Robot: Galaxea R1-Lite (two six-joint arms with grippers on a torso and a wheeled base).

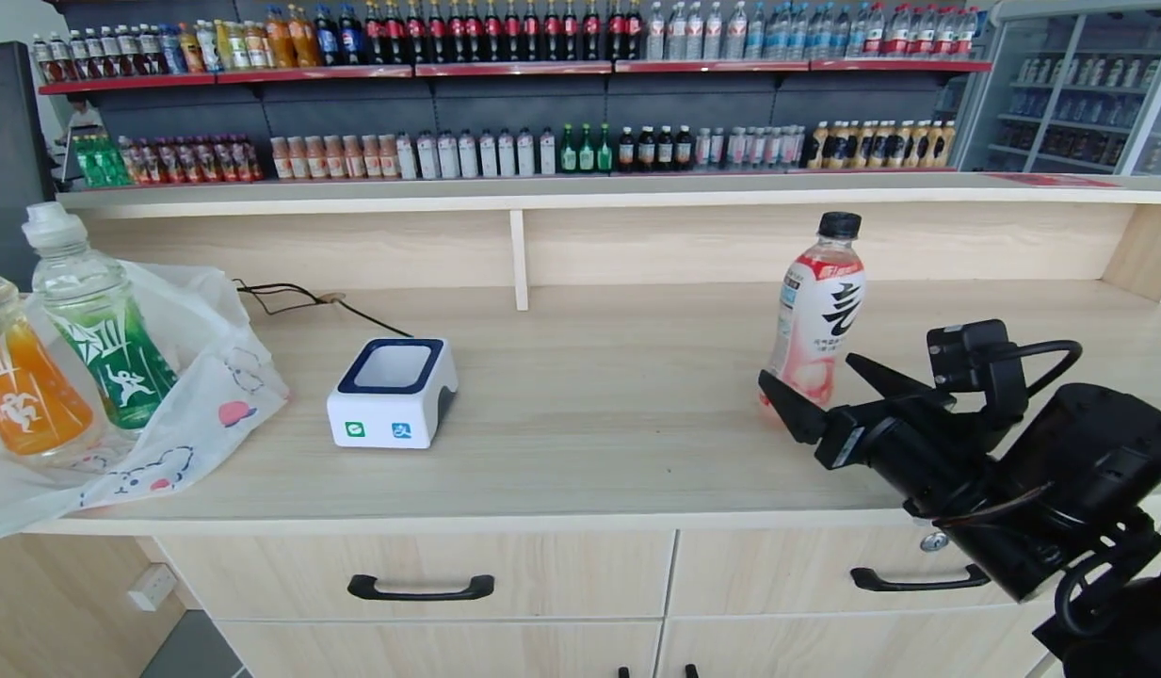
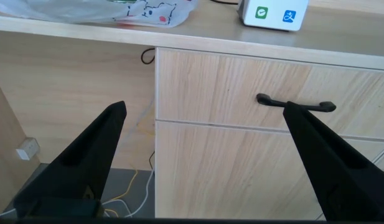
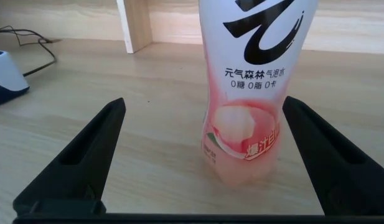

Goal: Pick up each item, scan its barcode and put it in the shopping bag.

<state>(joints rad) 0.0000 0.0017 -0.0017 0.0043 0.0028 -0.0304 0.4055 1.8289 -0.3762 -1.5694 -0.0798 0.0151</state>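
Note:
A pink bottle (image 1: 817,306) with a black cap stands upright on the wooden counter at the right. My right gripper (image 1: 830,384) is open just in front of it, at its base, fingers spread and not touching. In the right wrist view the pink bottle (image 3: 249,87) stands between and beyond the two fingers (image 3: 79,158). The white scanner (image 1: 393,392) with a blue rim sits at the counter's middle left. A plastic shopping bag (image 1: 189,377) at the far left holds a green bottle (image 1: 100,320) and an orange bottle (image 1: 20,377). My left gripper (image 2: 207,162) is open, low before the cabinet front.
A black cable (image 1: 298,299) runs from the scanner toward the back wall. Drawers with black handles (image 1: 420,589) lie under the counter edge. A raised shelf (image 1: 599,193) backs the counter. The scanner (image 2: 274,14) and bag (image 2: 117,11) show above the drawers in the left wrist view.

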